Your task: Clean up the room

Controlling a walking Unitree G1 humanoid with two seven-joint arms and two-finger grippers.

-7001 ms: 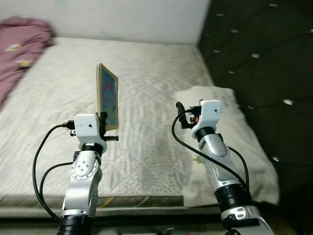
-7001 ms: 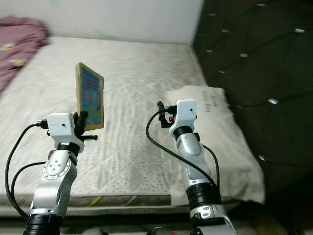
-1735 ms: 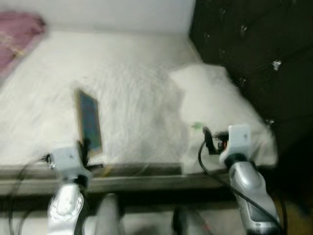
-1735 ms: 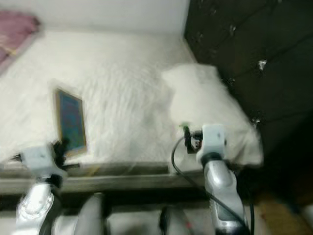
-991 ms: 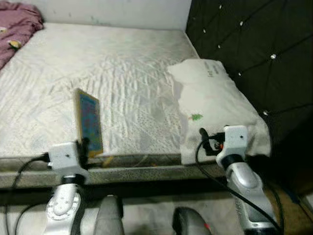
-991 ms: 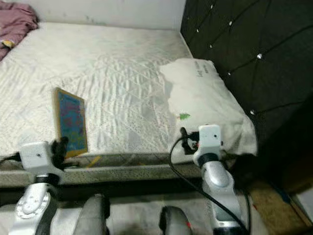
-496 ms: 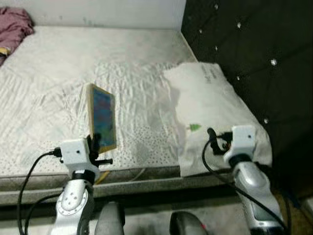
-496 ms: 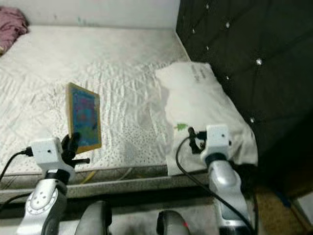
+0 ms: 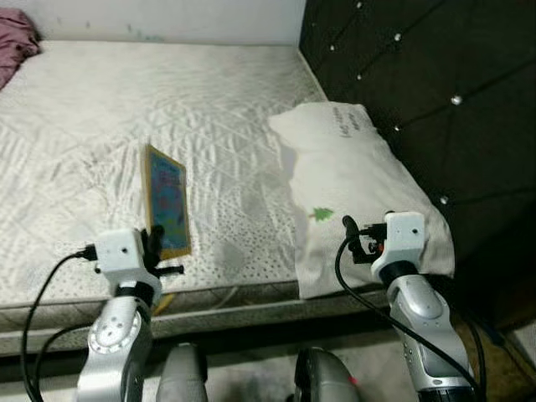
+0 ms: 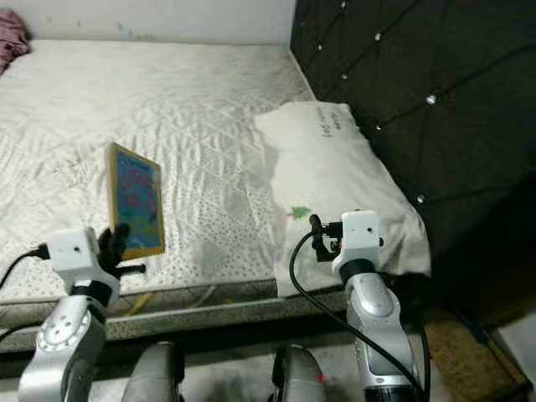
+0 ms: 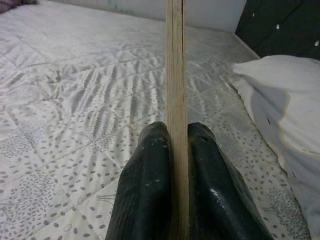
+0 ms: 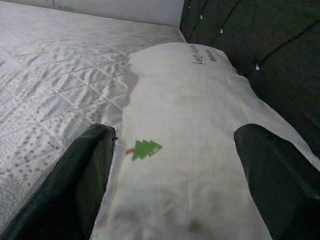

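A thin picture book [image 9: 166, 201] with a colourful cover and tan edges stands upright above the near edge of the white mattress [image 9: 100, 109]. My left gripper [image 9: 154, 244] is shut on its lower edge. In the left wrist view the book's edge [image 11: 176, 75] runs straight up between the two black fingers [image 11: 150, 185]. My right gripper [image 9: 351, 241] is open and holds nothing. It hovers over the near end of a white pillow [image 9: 347, 176] with a small green tree print [image 12: 146, 148]; its fingers [image 12: 82, 175] are spread wide.
A black tufted headboard [image 9: 419, 67] stands along the right side of the bed. A purple blanket [image 9: 12, 29] lies bunched at the far left corner. The mattress's front edge [image 9: 234, 293] runs just below my grippers, with my own legs [image 9: 184, 377] beneath.
The camera has kept shifting, so the bed sits a little differently in view. The book stays upright in my left gripper, and the right gripper stays open over the pillow.
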